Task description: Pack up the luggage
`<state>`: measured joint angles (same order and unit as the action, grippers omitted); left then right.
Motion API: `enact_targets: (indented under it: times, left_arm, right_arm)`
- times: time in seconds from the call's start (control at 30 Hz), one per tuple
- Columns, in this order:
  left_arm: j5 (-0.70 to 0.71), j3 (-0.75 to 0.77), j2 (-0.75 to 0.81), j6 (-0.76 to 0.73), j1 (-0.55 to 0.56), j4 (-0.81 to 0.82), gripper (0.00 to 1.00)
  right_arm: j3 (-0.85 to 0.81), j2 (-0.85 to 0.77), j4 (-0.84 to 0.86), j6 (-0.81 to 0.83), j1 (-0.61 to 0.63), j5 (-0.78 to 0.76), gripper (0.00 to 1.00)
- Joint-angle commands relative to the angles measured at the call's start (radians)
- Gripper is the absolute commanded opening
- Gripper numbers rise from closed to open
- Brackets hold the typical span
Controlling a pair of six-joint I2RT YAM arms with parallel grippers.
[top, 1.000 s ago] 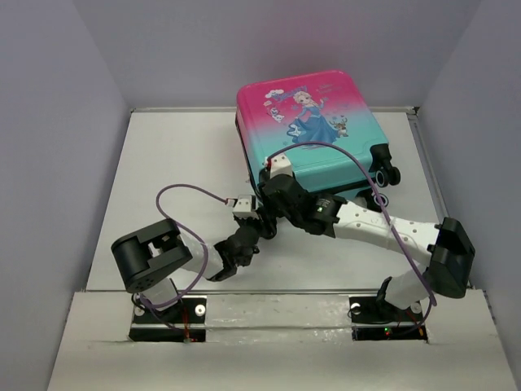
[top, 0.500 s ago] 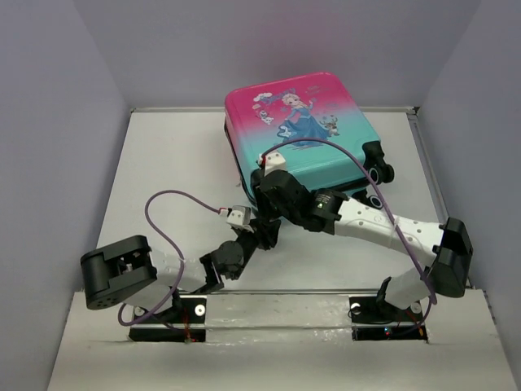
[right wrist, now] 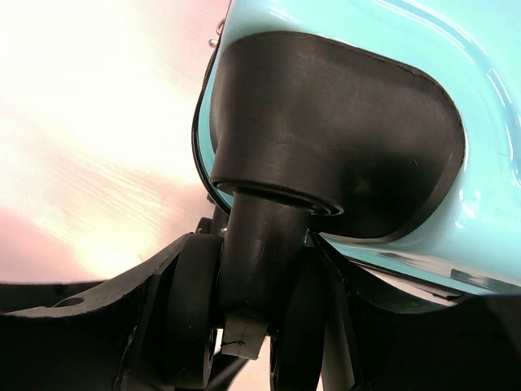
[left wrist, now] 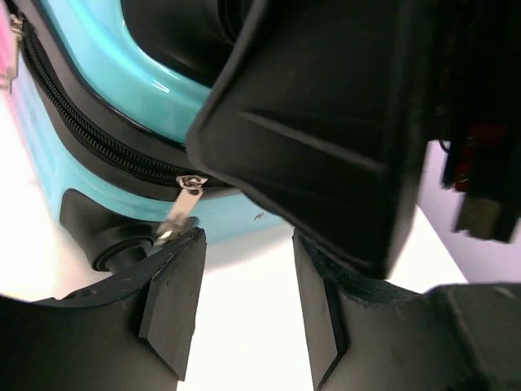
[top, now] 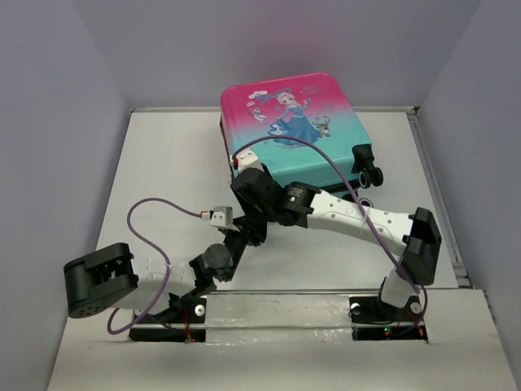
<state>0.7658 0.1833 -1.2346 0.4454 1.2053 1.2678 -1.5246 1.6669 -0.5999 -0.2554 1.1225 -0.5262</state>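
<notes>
Luggage (top: pixel 301 122) slid left, wheel (right wrist: pixel 194 297) between right jaws

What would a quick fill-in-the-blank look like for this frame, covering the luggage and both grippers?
1. The luggage lies flat on the table, princess side ____.
2. The right gripper is closed on one of its ____.
3. The left gripper stands ____, nothing between its fingers.
4. The zipper pull dangles at a fingertip of the ____ gripper.

Missing words: up; wheels; open; left.
</notes>
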Motion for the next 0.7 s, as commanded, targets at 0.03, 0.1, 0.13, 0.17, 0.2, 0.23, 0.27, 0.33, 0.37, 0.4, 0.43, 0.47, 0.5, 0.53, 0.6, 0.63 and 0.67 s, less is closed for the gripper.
enact_targets:
  times: [0.03, 0.1, 0.13, 0.17, 0.2, 0.23, 0.27, 0.33, 0.37, 0.4, 0.43, 0.47, 0.5, 0.53, 0.6, 0.63, 0.67]
  left_arm:
    - [0.187, -0.021, 0.029, -0.014, -0.007, 0.082, 0.58]
    - [0.188, -0.018, 0.004, -0.031, -0.019, 0.099, 0.58]
    - [0.196, -0.01, -0.002, -0.036, -0.024, 0.088, 0.58]
    - [0.208, -0.008, -0.014, -0.027, -0.036, 0.072, 0.55]
    - [0.204, -0.014, -0.016, -0.013, -0.044, 0.067, 0.54]
    - [0.19, -0.034, -0.025, 0.005, -0.061, 0.062, 0.54]
    - [0.188, -0.042, -0.032, 0.022, -0.07, 0.062, 0.54]
    - [0.182, -0.076, -0.064, 0.064, -0.093, 0.077, 0.54]
    - [0.178, -0.084, -0.071, 0.068, -0.12, 0.109, 0.55]
    - [0.17, -0.09, -0.075, 0.069, -0.134, 0.12, 0.56]
    - [0.144, -0.09, -0.077, 0.069, -0.151, 0.12, 0.57]
    - [0.126, -0.088, -0.077, 0.067, -0.168, 0.122, 0.57]
    - [0.106, -0.087, -0.077, 0.065, -0.199, 0.127, 0.58]
    - [0.089, -0.091, -0.077, 0.065, -0.208, 0.133, 0.58]
    - [0.06, -0.1, -0.075, 0.072, -0.217, 0.137, 0.58]
    - [0.061, -0.114, -0.077, 0.09, -0.217, 0.134, 0.58]
    - [0.064, -0.123, -0.085, 0.099, -0.22, 0.137, 0.57]
  right_arm:
    - [-0.239, 0.039, 0.244, 0.091, 0.057, 0.112, 0.07]
    - [-0.267, 0.069, 0.246, 0.085, 0.057, 0.111, 0.07]
    - [-0.267, 0.076, 0.253, 0.081, 0.057, 0.106, 0.07]
    - [-0.264, 0.085, 0.27, 0.082, 0.057, 0.101, 0.07]
    - [-0.269, 0.09, 0.276, 0.085, 0.057, 0.092, 0.07]
    - [-0.278, 0.094, 0.281, 0.105, 0.066, 0.054, 0.07]
    - [-0.29, 0.112, 0.282, 0.117, 0.066, 0.042, 0.07]
    - [-0.336, 0.129, 0.282, 0.165, 0.066, -0.01, 0.07]
    - [-0.347, 0.137, 0.284, 0.177, 0.066, -0.023, 0.07]
    - [-0.354, 0.143, 0.288, 0.192, 0.066, -0.043, 0.07]
    - [-0.35, 0.143, 0.295, 0.208, 0.066, -0.075, 0.07]
    - [-0.335, 0.142, 0.333, 0.223, 0.066, -0.086, 0.07]
    - [-0.312, 0.136, 0.351, 0.24, 0.066, -0.093, 0.07]
    - [-0.269, 0.126, 0.367, 0.269, 0.066, -0.1, 0.07]
    - [-0.22, 0.117, 0.411, 0.303, 0.066, -0.119, 0.07]
    - [-0.176, 0.11, 0.425, 0.342, 0.066, -0.115, 0.07]
    - [-0.151, 0.103, 0.445, 0.367, 0.066, -0.109, 0.07]
